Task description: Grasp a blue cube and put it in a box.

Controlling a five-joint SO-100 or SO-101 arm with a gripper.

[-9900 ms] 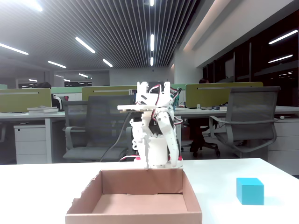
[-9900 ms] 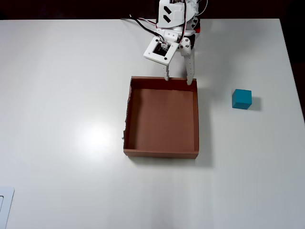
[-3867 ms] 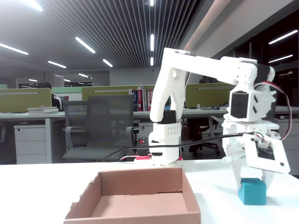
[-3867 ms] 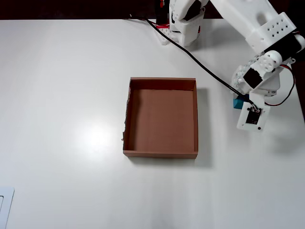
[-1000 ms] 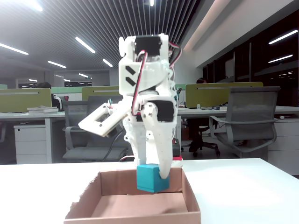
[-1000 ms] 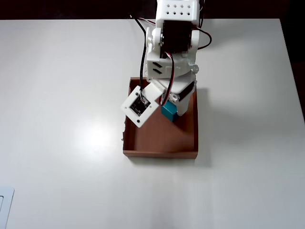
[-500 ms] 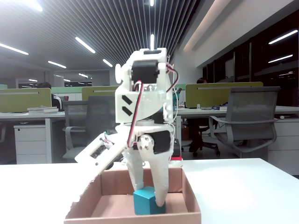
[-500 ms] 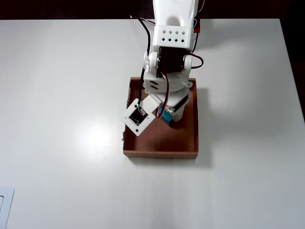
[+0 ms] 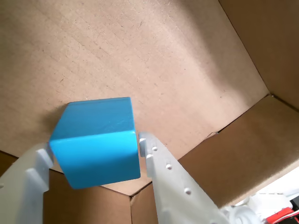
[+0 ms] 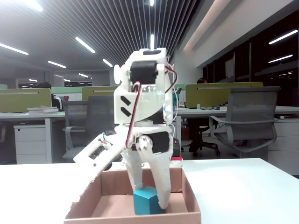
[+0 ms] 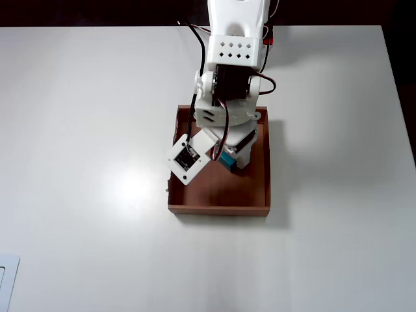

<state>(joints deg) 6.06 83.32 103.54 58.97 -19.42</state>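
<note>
The blue cube (image 9: 96, 140) rests on the floor of the brown cardboard box (image 9: 140, 56), near a corner, in the wrist view. My gripper (image 9: 93, 147) straddles it, one white finger against each side. In the fixed view the cube (image 10: 145, 201) sits low inside the box (image 10: 135, 218), and the gripper (image 10: 149, 203) reaches down into the box around it. Seen from overhead, only a sliver of the cube (image 11: 227, 158) shows under the arm, in the right half of the box (image 11: 221, 209); the gripper (image 11: 227, 161) itself is mostly hidden there.
The box stands in the middle of a white table (image 11: 78, 130), with the arm's base (image 11: 237, 19) at the table's far edge. Office chairs (image 10: 247, 121) and desks fill the background in the fixed view. A ragged tear marks the box's left wall (image 11: 170, 185).
Over the last second the gripper came down with the cube to the box floor. In the last half second the fingers barely shifted.
</note>
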